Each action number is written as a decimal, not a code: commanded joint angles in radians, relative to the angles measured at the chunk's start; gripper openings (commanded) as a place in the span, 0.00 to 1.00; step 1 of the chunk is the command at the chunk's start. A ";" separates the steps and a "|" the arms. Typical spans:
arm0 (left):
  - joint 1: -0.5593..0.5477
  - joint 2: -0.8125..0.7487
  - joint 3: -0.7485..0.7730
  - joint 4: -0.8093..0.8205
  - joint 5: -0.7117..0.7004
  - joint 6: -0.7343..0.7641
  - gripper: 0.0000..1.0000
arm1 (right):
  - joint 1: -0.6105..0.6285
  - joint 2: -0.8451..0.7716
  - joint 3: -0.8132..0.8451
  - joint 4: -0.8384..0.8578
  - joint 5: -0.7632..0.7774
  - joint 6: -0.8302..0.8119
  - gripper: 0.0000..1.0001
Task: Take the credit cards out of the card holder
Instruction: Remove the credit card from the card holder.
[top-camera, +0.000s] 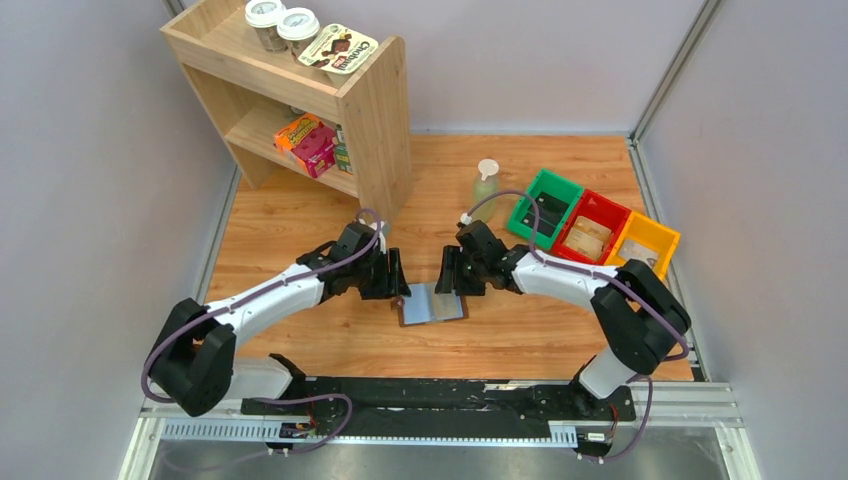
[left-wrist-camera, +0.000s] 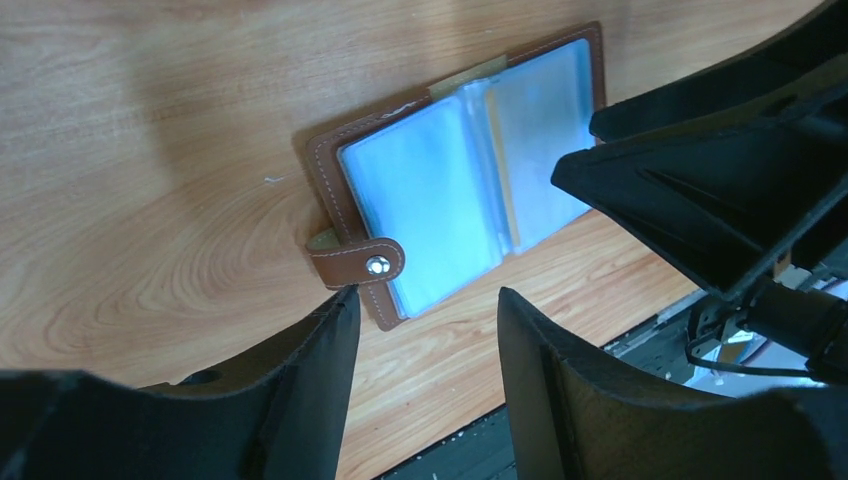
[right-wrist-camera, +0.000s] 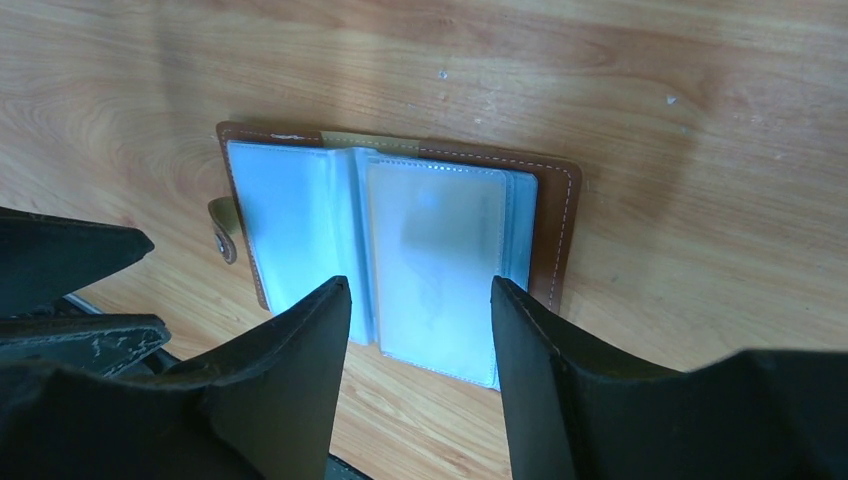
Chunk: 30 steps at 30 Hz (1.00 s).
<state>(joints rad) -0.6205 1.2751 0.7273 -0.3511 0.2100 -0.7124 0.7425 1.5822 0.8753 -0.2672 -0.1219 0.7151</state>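
Card holder (top-camera: 432, 303) of brown leather, a small bifold wallet, lies open directly under both pincers. The black left gripper (left-wrist-camera: 425, 335) and right gripper (right-wrist-camera: 420, 320) hover with jaws parted, holding nothing. Pale blue sleeves face up on the wooden table (top-camera: 300, 215) midway between the arms; green, red and yellow plastic bins (top-camera: 612, 203) sit far right.

Right wrist: right gripper (right-wrist-camera: 420, 290) fingers cover the near edge of the brown leather card holder with frosted blue sleeves (right-wrist-camera: 440, 230). Left wrist: left gripper (left-wrist-camera: 427, 300) is cut off at frame bottom, and the holder's far corner sits behind the right gripper. Sleeves are too cloudy to read what's inside. Top cam: holder's side edges sit under both grippers. Contents of green plastic bin (top-camera: 562, 182), red plastic bin (top-camera: 612, 202) and yellow plastic bin (top-camera: 660, 228) are too small to identify.
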 joint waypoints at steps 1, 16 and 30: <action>-0.004 0.043 -0.025 0.066 0.023 -0.022 0.59 | 0.009 0.016 -0.010 0.046 -0.012 0.010 0.57; -0.005 0.138 -0.109 0.159 0.068 -0.108 0.39 | 0.021 0.044 -0.004 0.057 -0.067 -0.005 0.58; -0.019 0.127 -0.117 0.173 0.063 -0.128 0.33 | 0.038 -0.034 0.037 0.074 -0.131 -0.009 0.56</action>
<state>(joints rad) -0.6338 1.4151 0.6144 -0.2111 0.2619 -0.8276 0.7723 1.5921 0.8734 -0.2405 -0.2176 0.7136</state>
